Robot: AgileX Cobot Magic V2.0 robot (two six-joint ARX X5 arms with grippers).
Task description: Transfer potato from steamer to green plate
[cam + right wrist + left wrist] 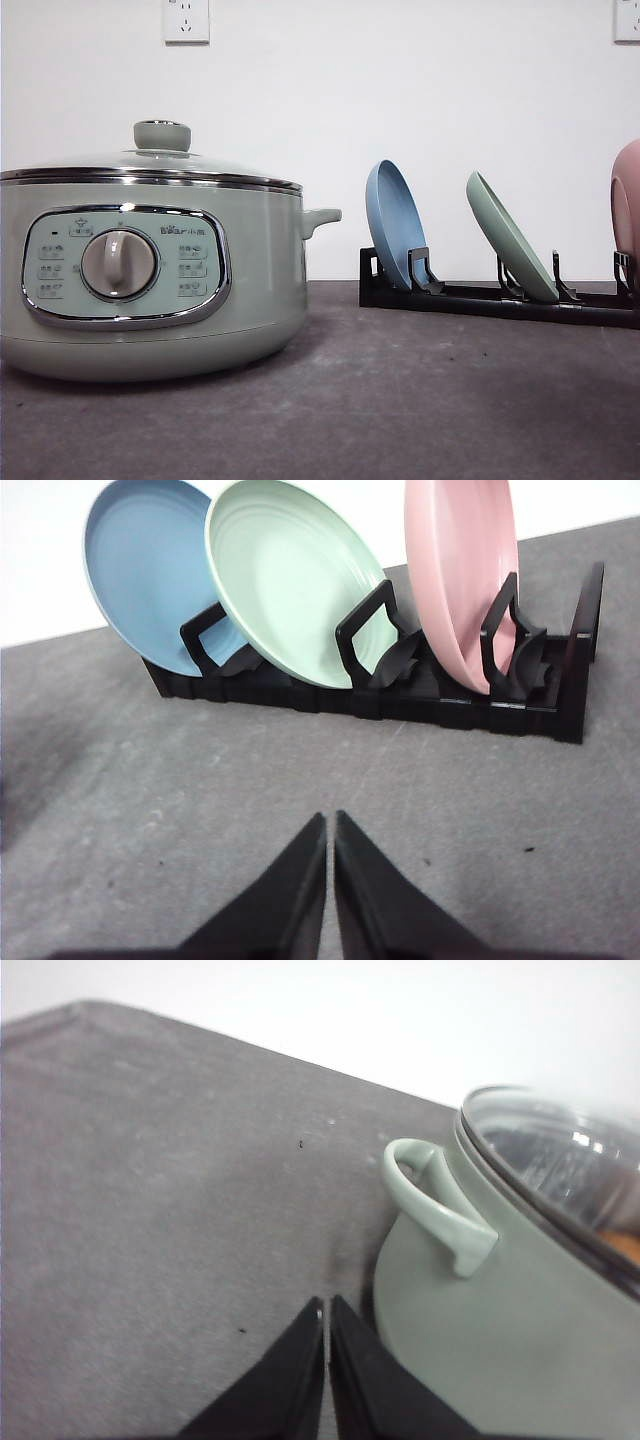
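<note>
Plain white wall with sockets behind, dark grey table [400, 400] below. Steamer [150, 270] on the left side of the table, glass lid [150, 165] seated, green knob on top. Orange-brown patch just under the glass at the lid's edge in the left wrist view, probably the potato [625, 1245]; too little showing to be sure. Black rack [500, 298] off to the right, carrying blue plate [395, 225], green plate [510, 235] and pink plate [627, 200], all tilted on edge in their slots, green one in the middle. Left tool [326, 1310] closed tip to tip with nothing held, low over the table just beside the steamer's side handle [435, 1205]. Right tool [330, 825] likewise pinched together and empty, facing the rack, well apart from it. Nothing begun yet, by the look: lid on, plate racked. Risks ahead: glass lid slipping from a grip on the smooth knob; green plate catching on a rack prong and dragging rack or neighbours along; wrong plate taken, blue and pink standing close either side; lumpy potato rolling off the shallow rim.
</note>
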